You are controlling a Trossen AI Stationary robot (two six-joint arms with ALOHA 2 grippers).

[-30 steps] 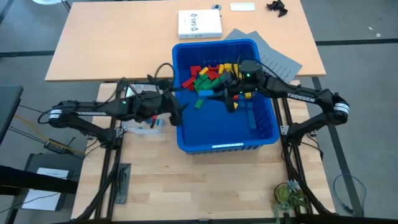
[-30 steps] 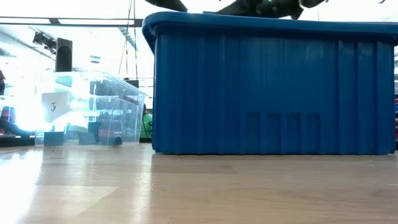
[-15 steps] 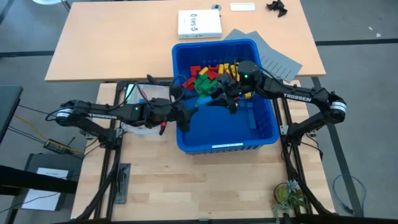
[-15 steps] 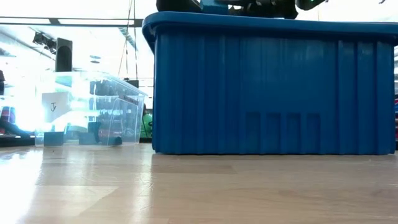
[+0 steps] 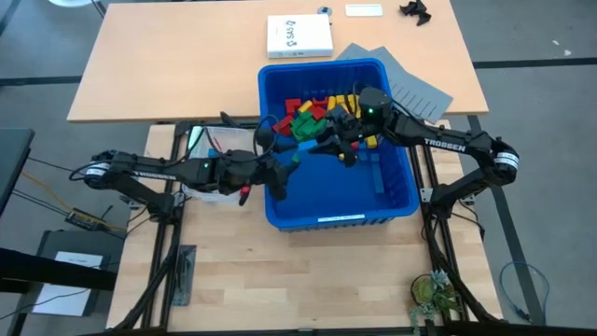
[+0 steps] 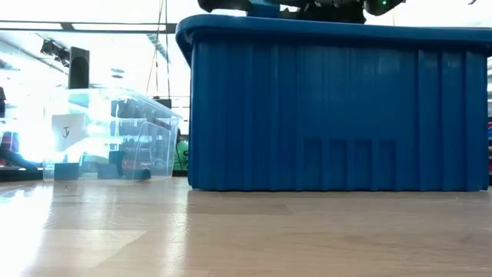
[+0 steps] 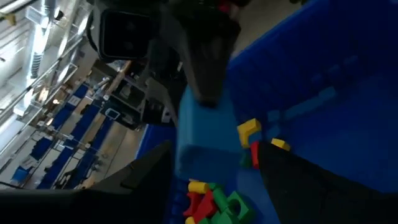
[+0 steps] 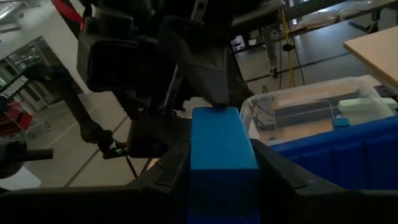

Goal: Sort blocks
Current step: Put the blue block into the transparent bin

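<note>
The right gripper [image 8: 221, 177] is clamping a long, smooth blue block [image 8: 222, 146] above the blue bin [image 5: 392, 196]. The left gripper [image 7: 214, 171] is meeting that block, its fingers parted around the far end.

From above, a large blue bin [image 5: 396, 191] sits mid-table, with red, green and yellow blocks [image 5: 312, 114] heaped at its far end. The left gripper [image 5: 284, 168] reaches over the bin's left wall, while the right gripper [image 5: 338, 145] hangs over the pile, the two nearly meeting above the bin.
</note>
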